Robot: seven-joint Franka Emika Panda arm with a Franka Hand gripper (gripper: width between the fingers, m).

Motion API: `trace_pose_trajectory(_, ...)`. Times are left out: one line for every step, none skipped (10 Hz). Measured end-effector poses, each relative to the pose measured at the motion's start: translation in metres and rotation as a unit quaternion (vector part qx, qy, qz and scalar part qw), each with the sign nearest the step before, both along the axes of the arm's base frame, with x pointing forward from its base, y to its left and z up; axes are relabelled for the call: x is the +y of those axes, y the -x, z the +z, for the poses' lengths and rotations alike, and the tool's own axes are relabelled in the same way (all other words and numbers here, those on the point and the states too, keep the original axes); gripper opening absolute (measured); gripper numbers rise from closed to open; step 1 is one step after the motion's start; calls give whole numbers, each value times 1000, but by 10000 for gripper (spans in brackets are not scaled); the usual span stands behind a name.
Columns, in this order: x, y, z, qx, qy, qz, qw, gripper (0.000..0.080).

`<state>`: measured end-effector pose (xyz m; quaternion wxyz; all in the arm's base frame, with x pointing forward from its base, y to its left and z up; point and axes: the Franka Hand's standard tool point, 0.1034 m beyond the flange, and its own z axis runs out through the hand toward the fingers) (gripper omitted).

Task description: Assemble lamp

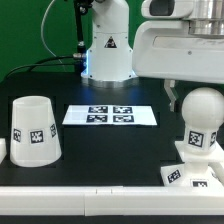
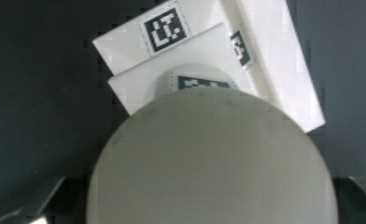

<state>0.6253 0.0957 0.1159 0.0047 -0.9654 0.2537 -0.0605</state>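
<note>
The round white bulb [image 1: 201,112] stands upright with its tagged stem on the square stepped base [image 1: 183,174] at the exterior view's right. My gripper [image 1: 194,93] is closed on the bulb, one finger on each side of its top. In the wrist view the bulb [image 2: 198,150] fills the picture between the fingers [image 2: 34,203], and my gripper [image 2: 194,206] is centred on it. The base [image 2: 251,55] shows beyond it with its tags. The cone shade [image 1: 33,130] stands alone at the exterior view's left.
The marker board [image 1: 110,115] lies flat in the middle of the black table. The robot's white pedestal [image 1: 106,50] stands behind it. The table's front edge [image 1: 100,190] runs close below the shade and the base.
</note>
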Motion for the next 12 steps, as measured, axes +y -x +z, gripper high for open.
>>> trace_pose_trajectory(-2, 0, 0, 0, -9, -51, 999, 574)
trace_pose_trajectory(-3, 1, 0, 1, -26, -133, 991, 574)
trace_pose_trajectory(-5, 3, 0, 2, -49, -233, 971, 574)
trace_pose_trajectory(-1, 5, 0, 3, -55, -273, 960, 574)
trace_pose_trajectory(-2, 5, 0, 5, -59, -296, 953, 574)
trace_pose_trajectory(-2, 5, 0, 6, -64, -311, 948, 574)
trace_pose_trajectory(-2, 5, 0, 8, -71, -347, 935, 574)
trace_pose_trajectory(-3, 6, 0, 11, -79, -386, 919, 574)
trace_pose_trajectory(-4, 6, 0, 16, -92, -442, 892, 575)
trace_pose_trajectory(-4, 6, -1, 16, -107, -505, 856, 575)
trace_pose_trajectory(-3, 6, -1, 22, -117, -550, 827, 576)
trace_pose_trajectory(-4, 5, -1, 26, -125, -575, 808, 576)
